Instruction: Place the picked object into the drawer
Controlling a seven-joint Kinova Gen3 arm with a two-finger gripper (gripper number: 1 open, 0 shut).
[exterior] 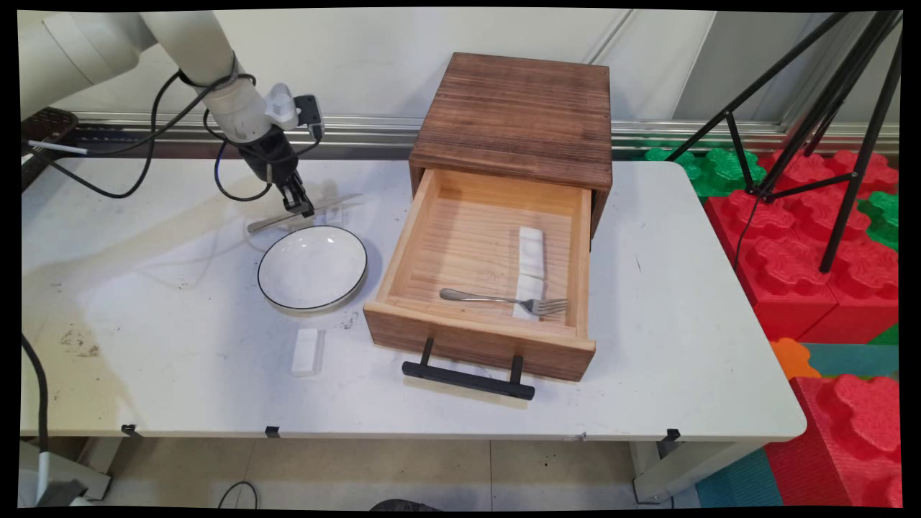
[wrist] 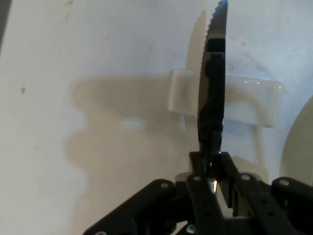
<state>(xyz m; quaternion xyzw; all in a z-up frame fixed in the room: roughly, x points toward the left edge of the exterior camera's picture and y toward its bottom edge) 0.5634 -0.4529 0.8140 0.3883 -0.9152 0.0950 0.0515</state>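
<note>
While the gripper (exterior: 306, 210) pinches a serrated knife (wrist: 213, 93) by its middle, the blade hangs just over a white rest (wrist: 259, 100) on the tabletop (exterior: 144, 302), behind the white bowl (exterior: 313, 269). Right of them, an open wooden drawer (exterior: 481, 288) holds a fork (exterior: 504, 299) and two white rests.

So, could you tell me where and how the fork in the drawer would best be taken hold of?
Probably by the handle of the fork, from straight above. It lies flat across the open drawer floor, tines propped on a white rest, handle bare on its left. Fingers should close across the slim handle; the drawer's front wall is close.
</note>
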